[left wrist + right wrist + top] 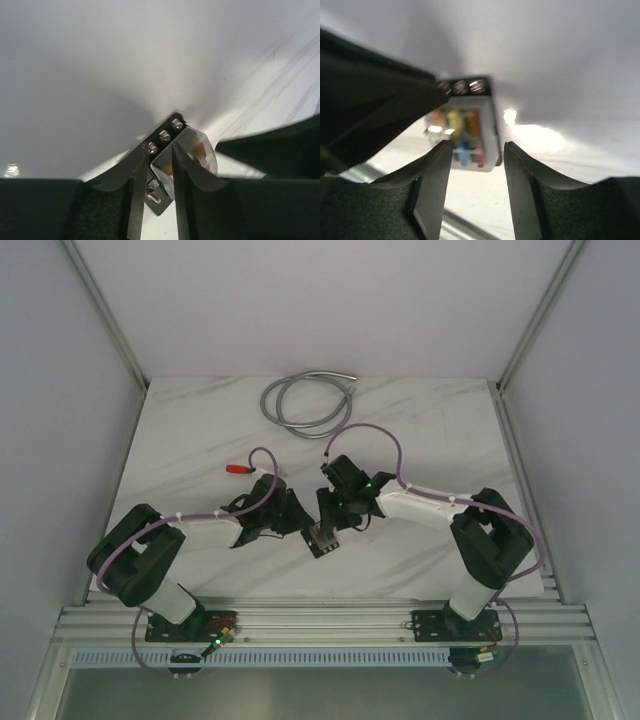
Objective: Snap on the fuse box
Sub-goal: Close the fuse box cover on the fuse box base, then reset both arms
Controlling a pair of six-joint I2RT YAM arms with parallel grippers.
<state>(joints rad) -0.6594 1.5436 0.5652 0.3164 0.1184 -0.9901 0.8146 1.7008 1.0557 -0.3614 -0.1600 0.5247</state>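
While the marbled tabletop (200, 440) is crossed at the back by a coiled grey cable (300, 400), both tools are found together near its front centre. The left tool (160, 145) is seen narrowly open above the fuse box (323, 538). The right tool (475, 145) is spread half-wide above it, not gripping it. Coloured fuses (455, 120) are shown in its slots.

Fuse box (465, 125), below open right gripper (476, 150)

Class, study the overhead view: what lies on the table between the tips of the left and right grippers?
The fuse box, flanked by the left gripper and the right gripper; the overhead view shows it.
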